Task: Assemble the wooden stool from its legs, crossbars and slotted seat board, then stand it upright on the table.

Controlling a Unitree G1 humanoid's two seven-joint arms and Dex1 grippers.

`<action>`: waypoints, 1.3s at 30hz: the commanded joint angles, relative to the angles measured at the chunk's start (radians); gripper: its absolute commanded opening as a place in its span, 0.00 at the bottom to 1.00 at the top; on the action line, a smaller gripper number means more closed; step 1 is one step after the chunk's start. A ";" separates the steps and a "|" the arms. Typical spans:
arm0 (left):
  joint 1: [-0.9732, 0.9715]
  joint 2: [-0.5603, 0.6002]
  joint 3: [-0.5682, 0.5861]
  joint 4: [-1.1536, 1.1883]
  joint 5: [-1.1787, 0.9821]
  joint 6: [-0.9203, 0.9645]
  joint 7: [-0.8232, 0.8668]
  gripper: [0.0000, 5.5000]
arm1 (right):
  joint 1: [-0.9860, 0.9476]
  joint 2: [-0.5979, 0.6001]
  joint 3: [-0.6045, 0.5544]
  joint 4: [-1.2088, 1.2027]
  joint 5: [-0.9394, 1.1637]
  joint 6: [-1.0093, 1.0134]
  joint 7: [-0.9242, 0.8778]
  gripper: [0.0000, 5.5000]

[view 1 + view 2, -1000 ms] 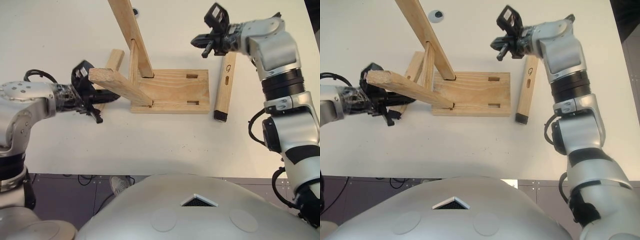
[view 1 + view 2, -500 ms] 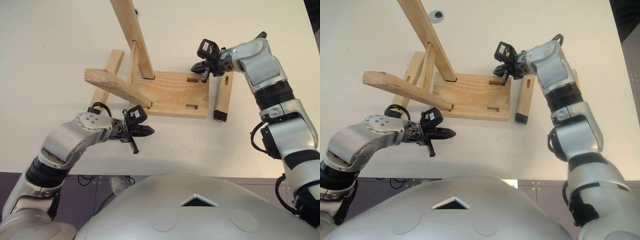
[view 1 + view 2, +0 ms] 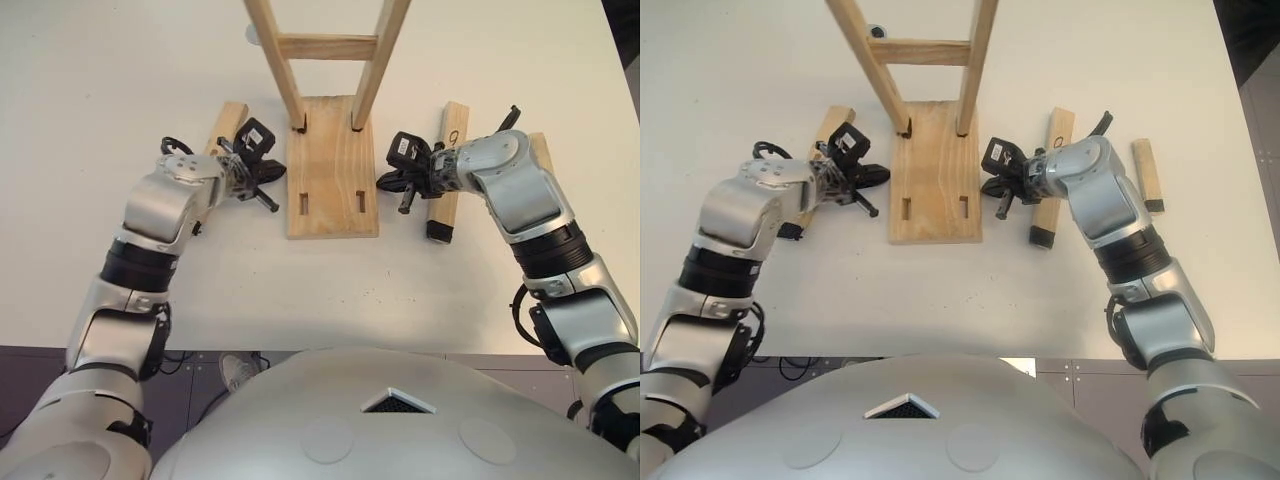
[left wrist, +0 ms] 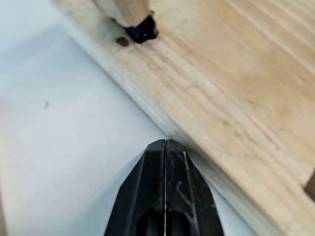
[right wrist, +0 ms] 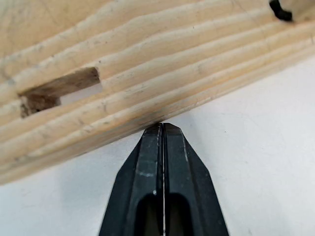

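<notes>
While lying flat at the middle of the white table (image 3: 90, 80), the slotted seat board (image 3: 332, 160) is running lengthwise away from the robot. Two legs are standing in its far slots, one on the robot's left (image 3: 276, 60) and one on the right (image 3: 378, 58), both rising out of the top of the head views. A crossbar (image 3: 327, 46) is joining them partway up. The two near slots (image 3: 304, 203) (image 3: 360, 201) are sitting open, with the table showing through.

The left gripper (image 3: 278, 172) is pointing at the board's left edge with its jaws pressed fully together, holding nothing. In the left wrist view its tip (image 4: 165, 145) is sitting right at the foot of that edge, probably touching it. The right gripper (image 3: 382, 182) is mirroring it at the right edge, jaws likewise pressed together and empty, and its tip (image 5: 161, 129) is meeting the board's side just beside an open slot.

Another leg (image 3: 441, 208) is lying on the table just right of the board, its black-capped end nearest the robot and the right gripper crossing over it. A short wooden bar (image 3: 1147, 175) is lying farther right. One more leg (image 3: 832, 122) is lying left of the board, partly hidden behind the left gripper.
</notes>
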 commanded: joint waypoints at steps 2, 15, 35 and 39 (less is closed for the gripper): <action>-0.026 -0.072 -0.008 0.019 -0.013 0.004 -0.039 0.00 | 0.003 0.051 -0.027 -0.010 0.039 0.024 -0.054 0.00; -0.001 -0.074 0.269 -0.049 -0.010 0.000 0.134 0.00 | -0.085 0.269 -0.518 0.125 0.177 -0.074 -0.572 0.06; 0.109 -0.274 0.596 -0.132 -0.017 -0.208 0.492 0.00 | 0.004 -0.074 -0.660 0.158 0.260 0.015 -0.477 0.66; 0.115 -0.311 0.592 -0.143 -0.020 -0.234 0.509 0.00 | -0.042 -0.168 -0.658 0.238 0.323 0.117 -0.345 0.78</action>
